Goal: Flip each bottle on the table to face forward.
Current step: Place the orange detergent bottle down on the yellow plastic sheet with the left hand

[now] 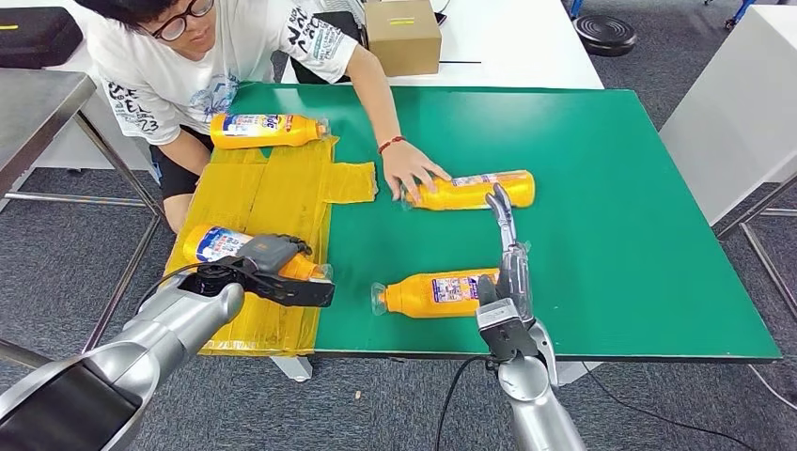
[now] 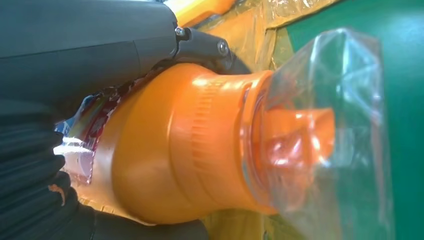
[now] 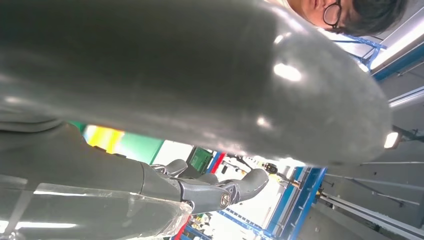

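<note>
The left hand [image 1: 273, 266] is gripping the near-left bottle [image 1: 214, 243] on the yellow sheet [image 1: 282, 183] and should be rolling it slowly, grip firm, while the right hand [image 1: 507, 249] is hovering with fingers extended, holding nothing, between the near-centre bottle [image 1: 434, 293] and the far one [image 1: 475, 190] under a person's hand [image 1: 406, 167].

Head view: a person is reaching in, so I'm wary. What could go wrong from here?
The person's hand rests on the far bottle right beside the raised right hand; a sweep could strike it. The left hand grips a film-wrapped bottle on the yellow sheet; the slick wrap might slip as it turns.
</note>
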Available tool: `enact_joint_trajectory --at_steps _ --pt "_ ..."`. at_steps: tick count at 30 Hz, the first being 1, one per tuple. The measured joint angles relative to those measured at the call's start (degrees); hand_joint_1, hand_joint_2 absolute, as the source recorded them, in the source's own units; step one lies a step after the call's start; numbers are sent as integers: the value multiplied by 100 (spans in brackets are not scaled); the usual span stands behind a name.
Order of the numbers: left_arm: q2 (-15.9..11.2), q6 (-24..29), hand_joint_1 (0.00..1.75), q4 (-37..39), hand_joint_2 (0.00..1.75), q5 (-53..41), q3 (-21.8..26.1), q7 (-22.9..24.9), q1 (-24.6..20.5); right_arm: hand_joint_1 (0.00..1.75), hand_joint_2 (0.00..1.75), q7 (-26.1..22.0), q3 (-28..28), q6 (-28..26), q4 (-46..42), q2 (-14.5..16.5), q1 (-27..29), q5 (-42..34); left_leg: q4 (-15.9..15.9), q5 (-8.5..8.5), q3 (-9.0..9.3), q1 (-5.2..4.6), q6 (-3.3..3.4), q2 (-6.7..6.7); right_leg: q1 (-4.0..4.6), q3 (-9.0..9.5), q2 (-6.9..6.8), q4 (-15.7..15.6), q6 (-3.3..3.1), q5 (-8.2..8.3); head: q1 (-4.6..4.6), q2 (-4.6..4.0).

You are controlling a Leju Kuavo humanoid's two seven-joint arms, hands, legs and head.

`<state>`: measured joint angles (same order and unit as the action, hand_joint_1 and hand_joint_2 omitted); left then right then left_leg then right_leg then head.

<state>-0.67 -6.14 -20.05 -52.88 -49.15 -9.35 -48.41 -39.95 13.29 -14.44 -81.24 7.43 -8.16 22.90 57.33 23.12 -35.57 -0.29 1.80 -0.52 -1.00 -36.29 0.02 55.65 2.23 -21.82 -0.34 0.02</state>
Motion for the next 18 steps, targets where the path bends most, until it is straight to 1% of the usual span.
enact_joint_trajectory --at_steps 6,18 --pt "-8 -29 0 27 175 1 2 -20 -6 0 0 0 0 -15 0 0 0 -27 0 0 0 0 0 -2 -1 2 0 0 0 0 -1 0" --pt "-77 -61 0 29 175 2 2 -99 -30 0 0 1 -3 -21 0 -2 -2 -61 0 0 0 0 0 -1 1 1 0 0 0 0 0 0"
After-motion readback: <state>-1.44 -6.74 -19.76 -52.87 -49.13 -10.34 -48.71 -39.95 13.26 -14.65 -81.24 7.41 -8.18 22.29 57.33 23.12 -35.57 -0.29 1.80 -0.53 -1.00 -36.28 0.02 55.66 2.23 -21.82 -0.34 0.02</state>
